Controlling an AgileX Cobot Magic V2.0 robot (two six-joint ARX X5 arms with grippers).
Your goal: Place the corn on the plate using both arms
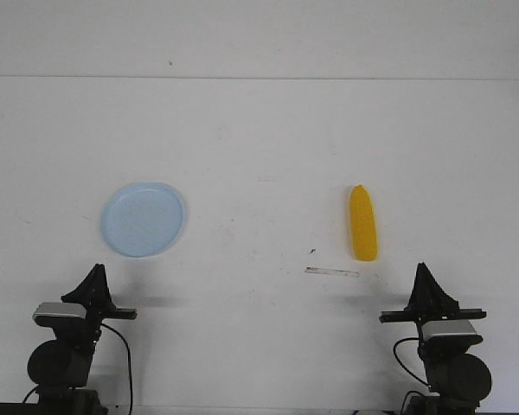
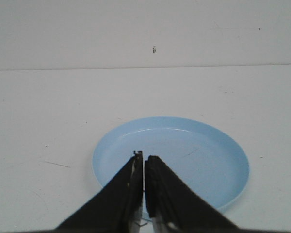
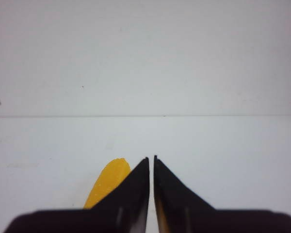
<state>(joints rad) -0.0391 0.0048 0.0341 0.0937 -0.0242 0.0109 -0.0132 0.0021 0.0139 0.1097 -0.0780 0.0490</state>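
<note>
Waiting at lower right, the right gripper (image 1: 421, 270), fingers pressed together, should spread before straddling the corn (image 1: 362, 223); the left gripper (image 1: 96, 270), likewise pinched empty, fronts the plate (image 1: 143, 219).

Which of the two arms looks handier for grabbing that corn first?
The right one, probably. The corn lies on the robot's right side, just ahead of the right gripper, while the left gripper sits by the plate. Both are shut.

Bare white counter (image 1: 259, 156) lies between plate (image 1: 143, 219) at 9 o'clock and corn (image 1: 362, 223) at 3 o'clock, well apart; only a thin pale strip (image 1: 332, 272) lies near the corn's 7 o'clock.
</note>
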